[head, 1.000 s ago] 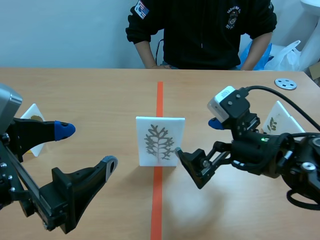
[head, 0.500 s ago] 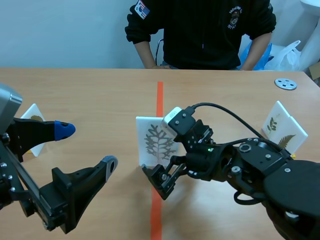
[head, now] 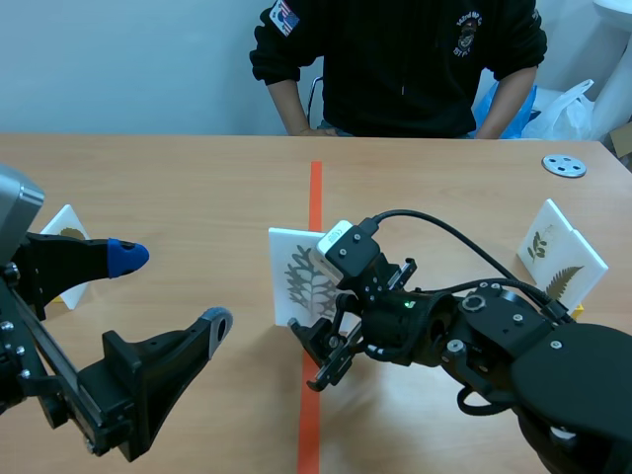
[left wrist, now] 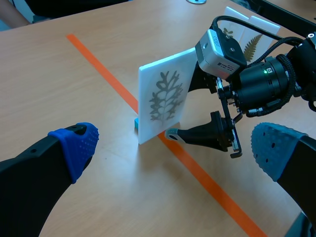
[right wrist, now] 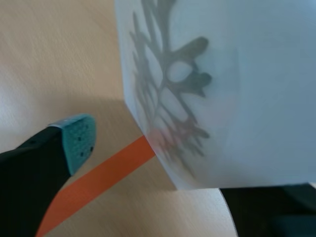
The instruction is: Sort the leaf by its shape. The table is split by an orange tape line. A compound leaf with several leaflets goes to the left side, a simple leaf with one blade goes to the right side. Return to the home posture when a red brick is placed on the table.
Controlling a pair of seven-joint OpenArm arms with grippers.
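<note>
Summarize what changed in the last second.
The right arm's hand swung leftward from the right side to the centre. It now straddles the upright white card with the grey branched leaf print, fingers open, one pad clear of the card. The card has not visibly moved; the left hand is open and unmoved.

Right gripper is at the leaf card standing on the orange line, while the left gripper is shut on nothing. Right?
No: the left gripper is open; the left wrist view shows its blue-padded fingers far apart. The right gripper is indeed at the leaf card standing on the orange line.
</note>
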